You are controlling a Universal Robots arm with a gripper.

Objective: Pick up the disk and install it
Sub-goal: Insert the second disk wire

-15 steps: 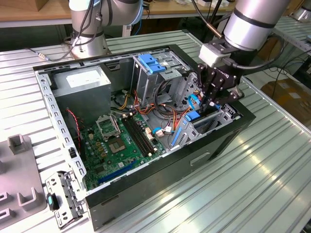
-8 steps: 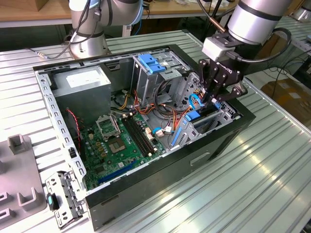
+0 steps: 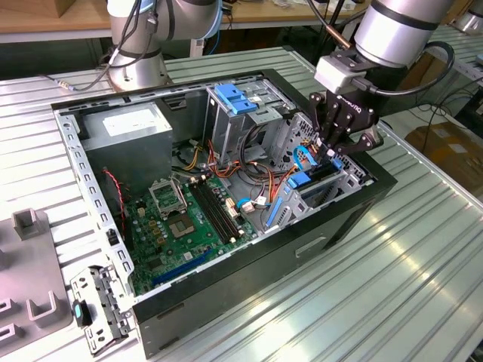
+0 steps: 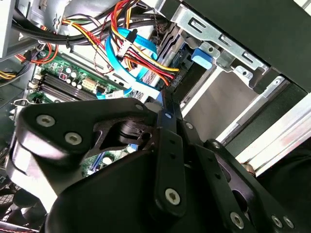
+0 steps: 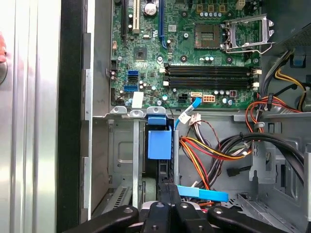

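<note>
Disk (image 5: 159, 144) sits edge-up in drive cage (image 3: 343, 177) at case (image 3: 249, 279) front corner, blue rail showing. Tool (image 3: 330, 147) right above it, fingers clenched on disk top. Push straight down, mind cables (image 5: 214, 145), don't tilt.

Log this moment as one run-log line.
gripper: down at drive cage, jaws state unclear | dark blue-railed hard disk: standing in cage slot | open black computer case: on ribbed table
</note>
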